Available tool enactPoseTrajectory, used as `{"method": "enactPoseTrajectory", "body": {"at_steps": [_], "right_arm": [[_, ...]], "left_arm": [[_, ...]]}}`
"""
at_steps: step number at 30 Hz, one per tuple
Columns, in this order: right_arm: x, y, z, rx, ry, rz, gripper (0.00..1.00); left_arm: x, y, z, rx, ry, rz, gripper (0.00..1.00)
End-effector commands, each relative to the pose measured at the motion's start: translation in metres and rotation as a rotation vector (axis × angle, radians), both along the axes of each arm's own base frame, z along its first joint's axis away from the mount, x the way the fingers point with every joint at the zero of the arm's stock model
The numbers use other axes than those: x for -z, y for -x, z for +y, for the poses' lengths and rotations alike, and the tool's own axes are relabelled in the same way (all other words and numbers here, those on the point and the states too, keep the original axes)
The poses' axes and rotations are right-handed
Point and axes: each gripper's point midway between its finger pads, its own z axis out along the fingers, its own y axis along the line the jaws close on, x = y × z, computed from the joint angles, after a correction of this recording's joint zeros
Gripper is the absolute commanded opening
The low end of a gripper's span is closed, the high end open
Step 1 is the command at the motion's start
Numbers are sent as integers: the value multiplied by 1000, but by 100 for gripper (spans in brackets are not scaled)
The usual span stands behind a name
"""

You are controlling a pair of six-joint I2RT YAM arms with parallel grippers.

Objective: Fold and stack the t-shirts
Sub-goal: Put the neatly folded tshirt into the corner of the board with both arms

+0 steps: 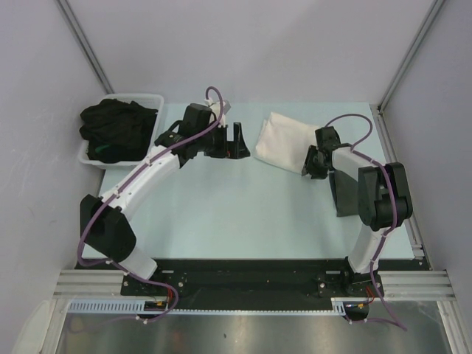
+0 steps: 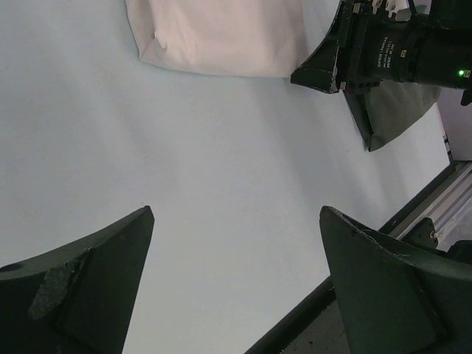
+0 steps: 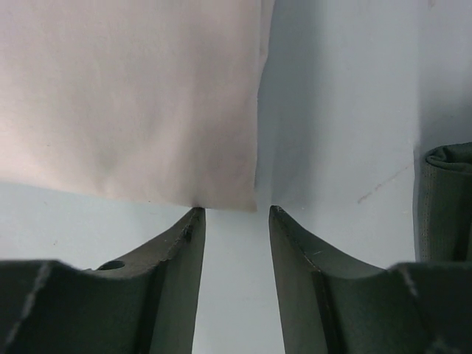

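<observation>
From above, the folded cream-white t-shirt [image 1: 284, 139] was seen just beyond the right gripper [image 1: 313, 164]. Through the left wrist, the left gripper [image 2: 236, 214] was seen spread wide, empty. Through the right wrist, the fingers [image 3: 169, 280] were parted, unclamped, the shirt's corner at their tips. The cloth was judged soft and light, best pinched there.

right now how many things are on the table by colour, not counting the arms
cream-white folded t-shirt: 1
dark grey folded t-shirt: 1
black clothes heap in the tub, single pieces cannot be told apart: 1
white plastic tub: 1
total: 4
</observation>
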Motion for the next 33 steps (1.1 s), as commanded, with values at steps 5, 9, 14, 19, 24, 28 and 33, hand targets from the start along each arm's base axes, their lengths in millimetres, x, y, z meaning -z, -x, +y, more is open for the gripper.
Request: {"method": "enactPoseTrajectory", "body": {"at_steps": [5, 9, 14, 19, 24, 28, 33], "right_arm": [[-9, -17, -3, 32, -29, -69, 45], [-1, -20, -1, 35, -34, -67, 45], [10, -22, 3, 40, -53, -55, 45], [23, -20, 6, 38, -47, -33, 44], [28, -18, 9, 30, -45, -20, 40], [31, -16, 10, 19, -48, -7, 27], [29, -12, 14, -10, -50, -3, 0]], "left_arm": [[-19, 8, 2, 13, -4, -60, 99], [-20, 10, 3, 19, -17, -57, 99], [-18, 14, 4, 27, -32, -51, 100], [-17, 14, 5, 29, -41, -52, 99], [-14, 12, 2, 34, -45, -44, 99], [-10, 10, 2, 16, -49, -30, 99], [2, 11, -5, 16, -19, 24, 99]]}}
